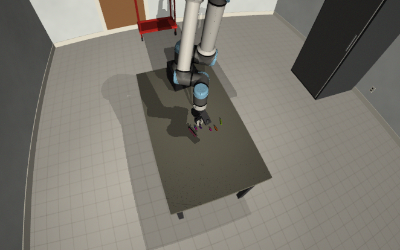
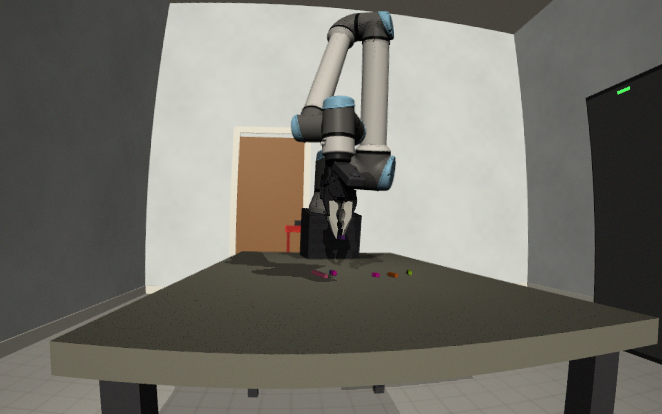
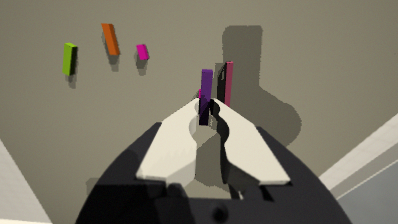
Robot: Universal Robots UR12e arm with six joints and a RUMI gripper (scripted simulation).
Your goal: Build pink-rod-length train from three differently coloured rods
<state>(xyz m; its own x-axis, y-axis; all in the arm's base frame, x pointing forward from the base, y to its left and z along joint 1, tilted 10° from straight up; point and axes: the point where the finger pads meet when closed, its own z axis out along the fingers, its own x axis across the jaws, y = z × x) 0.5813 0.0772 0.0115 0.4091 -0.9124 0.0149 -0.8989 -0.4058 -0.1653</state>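
The jaws (image 1: 199,123) (image 2: 340,236) are clamping on a purple, square-edged rod (image 1: 200,126) (image 2: 342,237) (image 3: 206,85) and are holding it above the dark, matt worktop (image 1: 214,161) (image 2: 354,319) (image 3: 125,95). Around it, a long pink rod (image 1: 192,131) (image 2: 319,273) (image 3: 229,83) is lying flat, with the arm's shadow falling around it. A short magenta rod (image 1: 196,128) (image 2: 333,272) (image 3: 200,93) is resting near it, showing a bluish bit at one end; the purple rod is hiding most of this piece from the wrist view, so whether the bluish bit is a separate rod is staying unclear.

Well apart from the pink rod, a second magenta rod (image 1: 209,128) (image 2: 375,274) (image 3: 142,52) is lying near a longer orange rod (image 1: 216,127) (image 2: 392,274) (image 3: 111,39), with a gap showing between them. Beyond the orange one, a lime-green rod (image 1: 220,121) (image 2: 409,272) (image 3: 69,59) is lying separately.

Behind the worktop, a red metal cart (image 1: 158,26) (image 2: 292,228) is standing near a brown door (image 1: 122,14) (image 2: 271,195). A tall black cabinet (image 1: 313,46) (image 2: 637,216) is standing off to one side, its front carrying a small green strip (image 2: 623,90) that is showing too small to read.
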